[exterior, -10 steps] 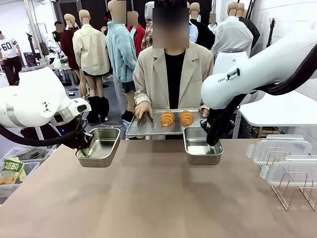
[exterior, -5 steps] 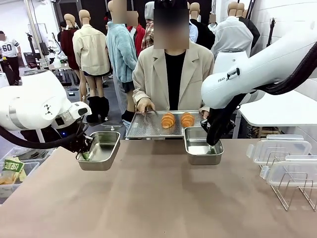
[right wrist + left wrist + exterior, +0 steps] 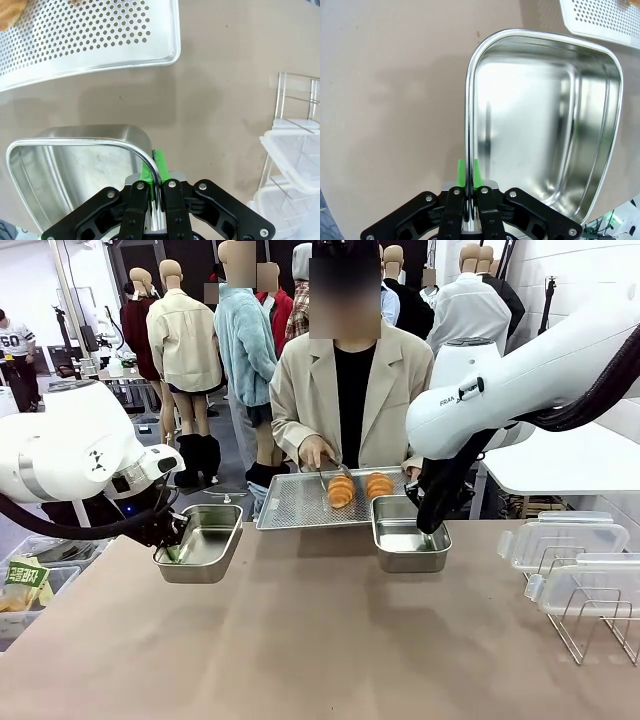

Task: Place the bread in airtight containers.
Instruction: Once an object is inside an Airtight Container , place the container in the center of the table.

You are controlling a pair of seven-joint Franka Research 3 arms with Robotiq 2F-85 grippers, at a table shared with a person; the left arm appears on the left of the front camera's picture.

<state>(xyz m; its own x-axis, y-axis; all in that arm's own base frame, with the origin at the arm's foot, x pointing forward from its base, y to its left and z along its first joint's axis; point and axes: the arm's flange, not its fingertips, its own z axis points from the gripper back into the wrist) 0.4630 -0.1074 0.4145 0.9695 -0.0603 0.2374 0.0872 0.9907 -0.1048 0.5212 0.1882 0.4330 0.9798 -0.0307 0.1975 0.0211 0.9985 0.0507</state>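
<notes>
Two golden croissant-like rolls of bread (image 3: 341,490) (image 3: 378,484) lie on a perforated metal tray (image 3: 290,502) that a person holds at the far table edge. The person's hand (image 3: 318,454) holds tongs on the left roll. My left gripper (image 3: 172,548) (image 3: 468,172) is shut on the rim of the left airtight container (image 3: 203,540) (image 3: 540,115), an empty steel tin held off the table. Over on the right side, my right gripper (image 3: 432,525) (image 3: 152,167) is shut on the rim of the second empty tin (image 3: 405,538) (image 3: 70,170), just below the tray.
Clear plastic lids (image 3: 565,540) (image 3: 295,150) rest on a wire rack (image 3: 590,625) at the table's right. The tray's corner (image 3: 600,20) (image 3: 85,35) lies just beyond each tin. Brown tabletop (image 3: 320,640) spreads open in front.
The person's hand has moved from the tray's left edge to the left roll with tongs, and the tray has shifted slightly right. The left tin has edged a little; the right arm holds still.
</notes>
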